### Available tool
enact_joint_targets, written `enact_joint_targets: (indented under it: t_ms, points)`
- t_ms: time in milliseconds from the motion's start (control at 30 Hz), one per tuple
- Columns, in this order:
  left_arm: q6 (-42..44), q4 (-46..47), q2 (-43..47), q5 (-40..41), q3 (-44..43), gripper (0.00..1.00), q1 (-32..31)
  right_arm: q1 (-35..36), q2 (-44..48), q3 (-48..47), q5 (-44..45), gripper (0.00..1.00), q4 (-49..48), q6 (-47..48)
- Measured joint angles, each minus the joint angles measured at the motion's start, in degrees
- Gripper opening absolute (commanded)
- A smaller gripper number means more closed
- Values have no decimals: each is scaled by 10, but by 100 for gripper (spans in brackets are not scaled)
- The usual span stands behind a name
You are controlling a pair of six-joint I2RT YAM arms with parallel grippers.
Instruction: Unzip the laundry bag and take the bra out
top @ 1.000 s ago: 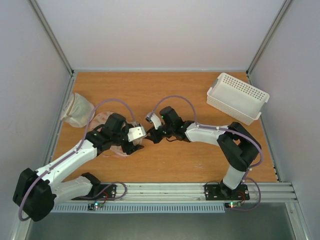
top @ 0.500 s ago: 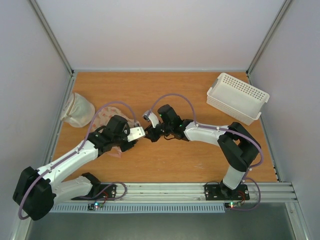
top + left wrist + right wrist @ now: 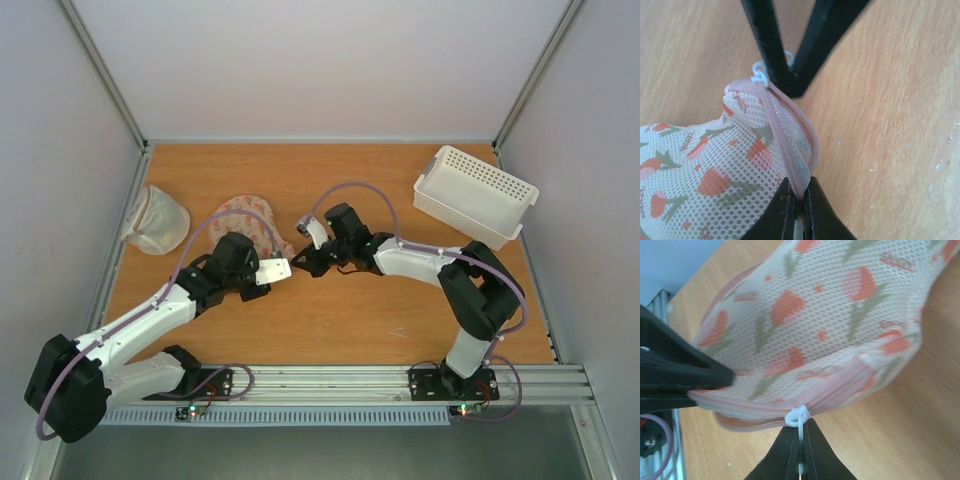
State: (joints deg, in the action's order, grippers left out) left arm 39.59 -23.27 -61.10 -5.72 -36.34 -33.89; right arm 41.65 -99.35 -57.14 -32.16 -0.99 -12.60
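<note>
So, the peanut-shaped cream mesh laundry bag with pink-red tulip prints (image 3: 248, 222) is lying on the orange-brown wooden surface (image 3: 350, 320), left of centre, with its near-right end pulled up between the 2 arms. The left arm (image 3: 140, 320) reaches in from the lower left and the right arm (image 3: 415, 262) comes across from the right, so both sets of jaws meet right at that end of the bag. From the left wrist view, the left jaws are squeezed fully together on the pale pink zipper edge (image 3: 785, 135), with the fabric bunched up just behind them. The right jaws sit just beyond, at the tip of the bag, and the right wrist view shows them pinched tight on the thin white cord of the little white zipper pull (image 3: 799, 416). The stretch of zipper between the 2 grips bows up off the surface, and its teeth look parted as far as I can see. Well off to the left, by the wall, sits an off-white translucent mesh sack (image 3: 155, 220), and a white perforated plastic basket (image 3: 475, 195) is over at the far right.
</note>
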Motion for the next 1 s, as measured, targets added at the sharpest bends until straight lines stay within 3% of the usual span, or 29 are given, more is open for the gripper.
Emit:
enact_joint_targets:
  t_ms: [367, 700, 733, 767, 833, 867, 1000]
  points:
    - [183, 35, 14, -59, 25, 1, 0, -65, -18, 2, -18, 1, 53, 51]
    - [210, 9, 15, -96, 18, 1, 2, -73, -30, 4, -59, 1, 53, 64]
    - [207, 8, 15, -101, 18, 9, 2, -73, -30, 5, -62, 4, 53, 64]
    - [203, 8, 15, -105, 18, 26, 2, -73, -30, 5, -63, 8, 53, 66]
    - [189, 4, 15, -121, 18, 53, 2, -75, -30, 7, -55, 26, 54, 68]
    - [183, -3, 16, -134, 18, 62, 1, -81, -30, 9, -41, 29, 55, 69]
    - [139, -17, 16, -158, 18, 84, 0, -118, -32, 19, -1, 55, 60, 60]
